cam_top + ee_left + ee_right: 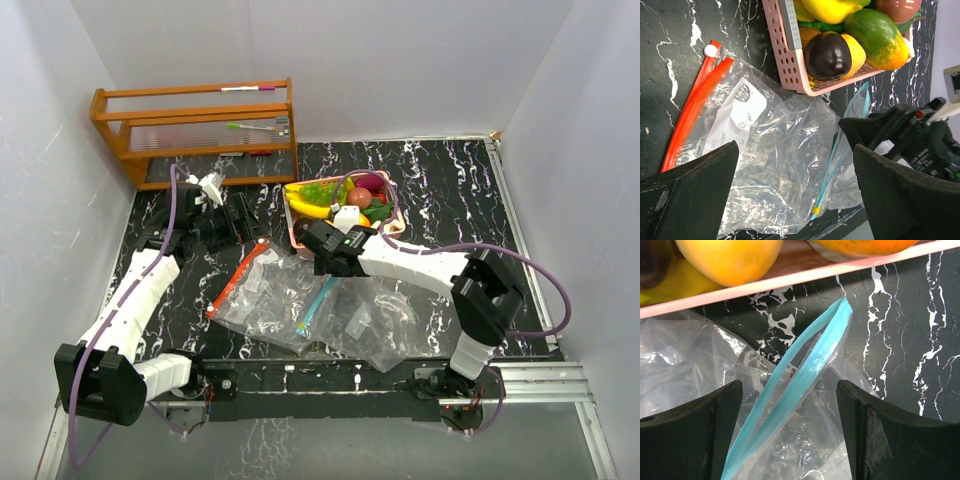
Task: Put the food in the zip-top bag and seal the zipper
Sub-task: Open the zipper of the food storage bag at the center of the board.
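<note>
**Both arms hovering, food sitting in the tray**

Nearest the bases, two clear bags are lying flat on the surface: the red-zippered bag [262, 292] on the left and the blue-zippered bag [365, 322] on the right. The blue zipper [318, 300] is running diagonally, its far end pointing at the pink tray [396, 216].

From above it is reading as a thin line. The right wrist view is showing its two tracks [805, 375] parted in a narrow loop. The right gripper [788, 390] is hanging over it, jaws released and grasping nothing.

The left gripper [795, 160] is hovering over the red-zippered bag, jaws spread wide too. Its view is catching the white slider [711, 50].

Farther back, the food [345, 192] is sitting piled in the tray, whose long side is running left to right.
</note>
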Tool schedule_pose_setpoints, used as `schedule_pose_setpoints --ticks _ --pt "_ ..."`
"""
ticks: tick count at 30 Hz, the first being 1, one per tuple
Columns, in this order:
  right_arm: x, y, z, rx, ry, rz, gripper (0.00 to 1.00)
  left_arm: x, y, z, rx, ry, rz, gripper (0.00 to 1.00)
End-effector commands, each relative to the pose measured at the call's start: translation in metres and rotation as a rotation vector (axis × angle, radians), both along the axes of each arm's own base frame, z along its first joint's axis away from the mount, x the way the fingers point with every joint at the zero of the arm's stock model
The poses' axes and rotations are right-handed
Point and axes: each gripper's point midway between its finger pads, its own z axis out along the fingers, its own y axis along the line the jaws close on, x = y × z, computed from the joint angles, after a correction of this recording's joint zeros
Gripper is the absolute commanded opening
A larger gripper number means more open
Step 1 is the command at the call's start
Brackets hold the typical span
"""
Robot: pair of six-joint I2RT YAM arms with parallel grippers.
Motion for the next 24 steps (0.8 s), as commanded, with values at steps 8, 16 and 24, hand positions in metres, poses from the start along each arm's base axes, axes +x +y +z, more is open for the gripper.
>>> schedule_pose_setpoints --ticks 8,16,24 --pt "0.008 -0.007 0.022 0.033 -0.094 -0.076 0.29 -0.008 -0.006 0.007 -0.006 -0.016 -0.042 0.97" --pt "-0.003 -0.015 0.039 0.078 -0.129 -0.009 0.07 -0.025 -0.020 0.007 -0.054 -0.035 -0.180 0.97" --pt "-0.006 0.012 0.134 0.370 -0.307 0.145 0.08 -0.053 -0.075 0.043 -0.326 -0.071 -0.416 0.90"
